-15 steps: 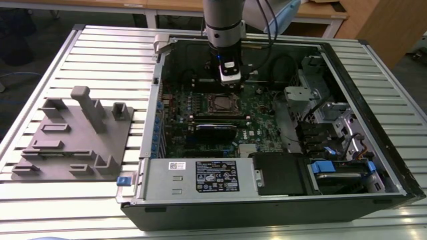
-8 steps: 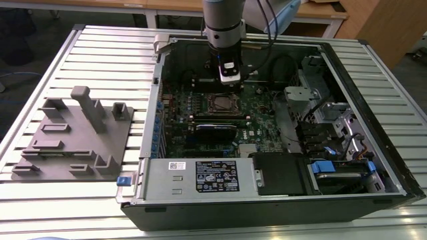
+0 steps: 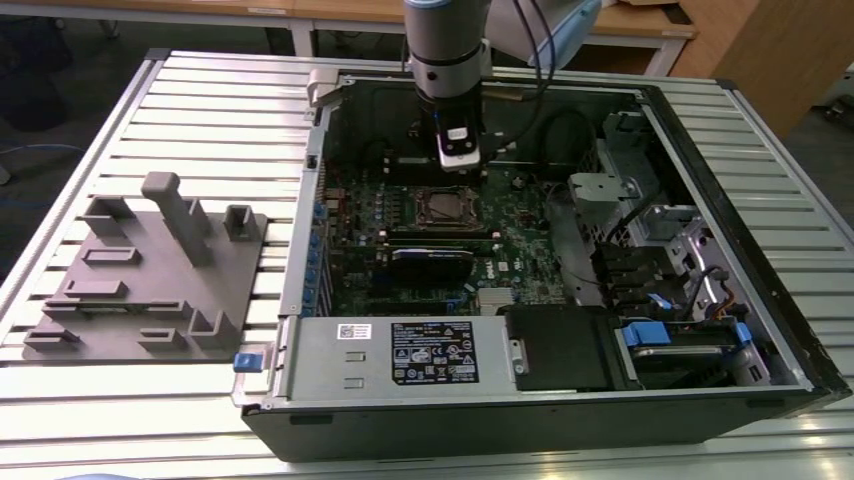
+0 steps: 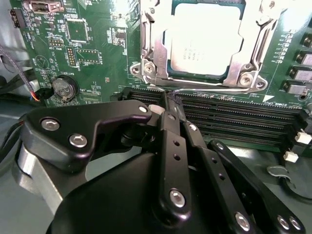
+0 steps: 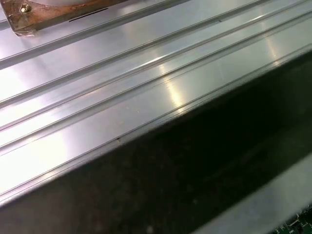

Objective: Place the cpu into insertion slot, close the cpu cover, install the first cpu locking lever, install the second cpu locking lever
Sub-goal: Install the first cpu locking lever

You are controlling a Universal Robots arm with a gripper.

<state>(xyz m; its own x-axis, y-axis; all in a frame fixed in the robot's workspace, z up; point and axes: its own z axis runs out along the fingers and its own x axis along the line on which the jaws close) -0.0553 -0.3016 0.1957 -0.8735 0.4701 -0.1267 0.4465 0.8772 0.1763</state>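
Nearly the whole cpu (image 4: 207, 36) top in view, cpu cover (image 4: 253, 46) down around it.

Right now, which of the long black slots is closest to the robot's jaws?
The top long black slot, the one right beside the silvery cpu cover. The gripper has its tip against that slot's edge; the other slots lie farther from the cover.

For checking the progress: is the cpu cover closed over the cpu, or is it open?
Closed: in the second wrist view the cpu cover lies flat around the cpu.
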